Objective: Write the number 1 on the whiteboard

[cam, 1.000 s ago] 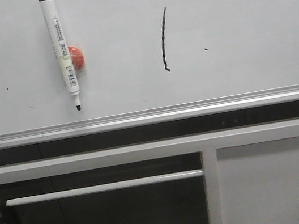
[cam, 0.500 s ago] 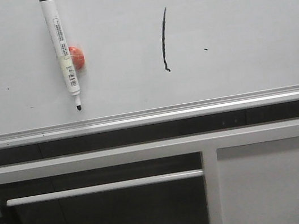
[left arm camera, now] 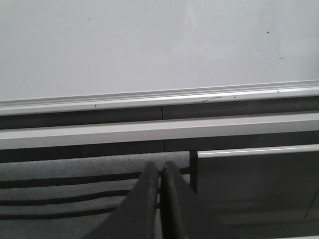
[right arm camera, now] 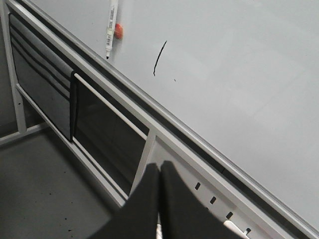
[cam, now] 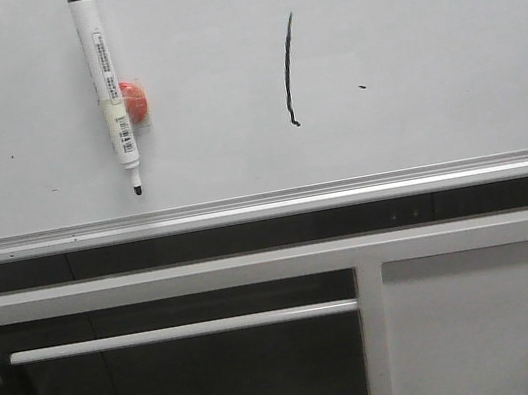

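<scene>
The whiteboard (cam: 415, 10) fills the upper front view, glossy white with a silver frame along its lower edge. On it stands the number 1 (cam: 289, 69), a thin black, slightly curved stroke with a small hook at the bottom; the number 1 (right arm camera: 159, 58) also shows in the right wrist view. A white marker (cam: 108, 87) with its black tip uncapped hangs on the board against an orange magnet (cam: 135, 101). My left gripper (left arm camera: 160, 167) is shut on nothing, well below the board's frame. My right gripper (right arm camera: 160, 168) is shut and empty, down by the perforated panel.
Below the board's frame (cam: 265, 204) run a dark gap, a white crossbar (cam: 156, 281) and a thin rail (cam: 185, 330). A white perforated panel (cam: 498, 321) sits at the lower right. Small black specks (cam: 362, 87) dot the board. Grey floor (right arm camera: 45, 189) lies under the right arm.
</scene>
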